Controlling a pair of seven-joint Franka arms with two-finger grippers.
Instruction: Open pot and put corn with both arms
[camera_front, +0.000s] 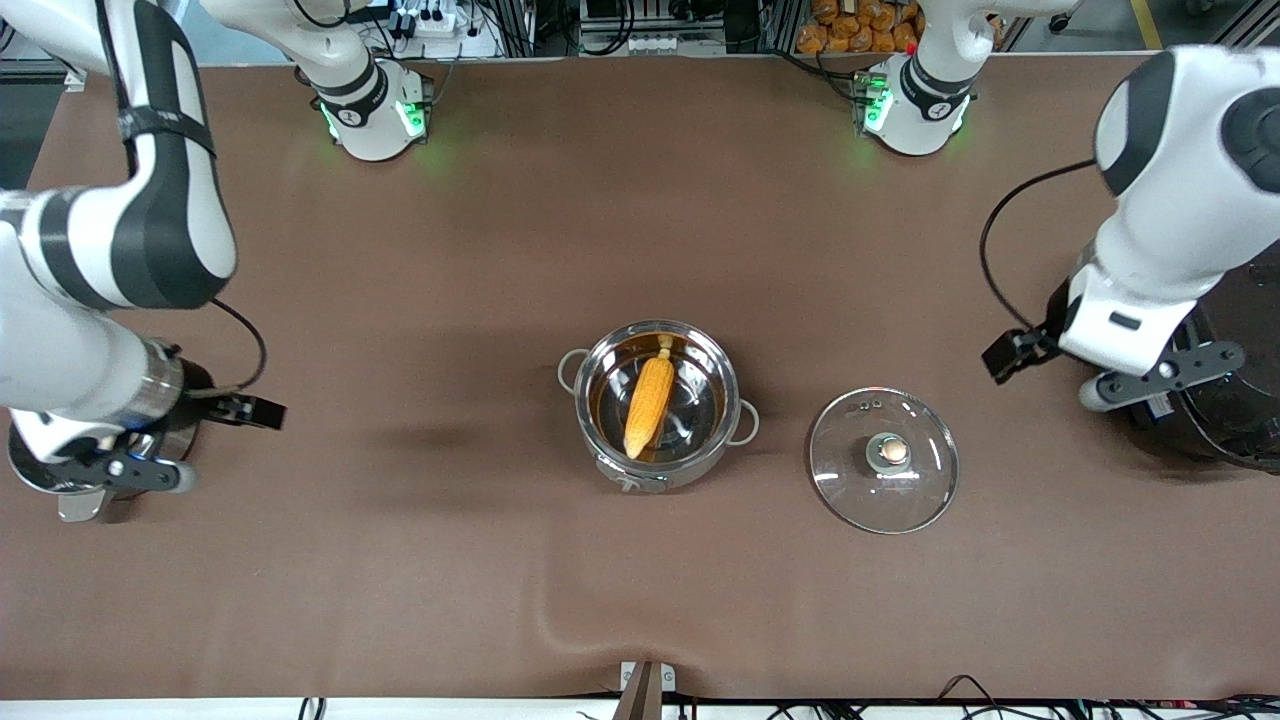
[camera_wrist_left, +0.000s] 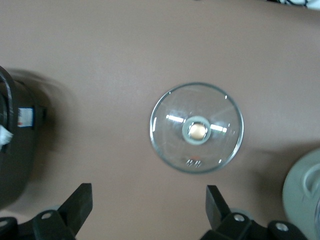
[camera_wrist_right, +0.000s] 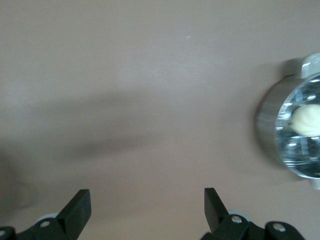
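The steel pot (camera_front: 700, 455) stands open in the middle of the table, with the yellow corn (camera_front: 649, 403) lying inside it. Its glass lid (camera_front: 884, 459) with the copper knob lies flat on the table beside the pot, toward the left arm's end; it also shows in the left wrist view (camera_wrist_left: 196, 128). My left gripper (camera_front: 1160, 382) (camera_wrist_left: 148, 205) is open and empty, up near the black rice cooker. My right gripper (camera_front: 100, 470) (camera_wrist_right: 146, 207) is open and empty, over the table's other end, well away from the pot.
The black rice cooker (camera_front: 1235, 400) (camera_wrist_left: 15, 150) sits at the left arm's end of the table. A steel steamer pot with a white bun (camera_wrist_right: 305, 120) sits under the right hand. The brown cloth has a raised fold (camera_front: 560, 610) near the front edge.
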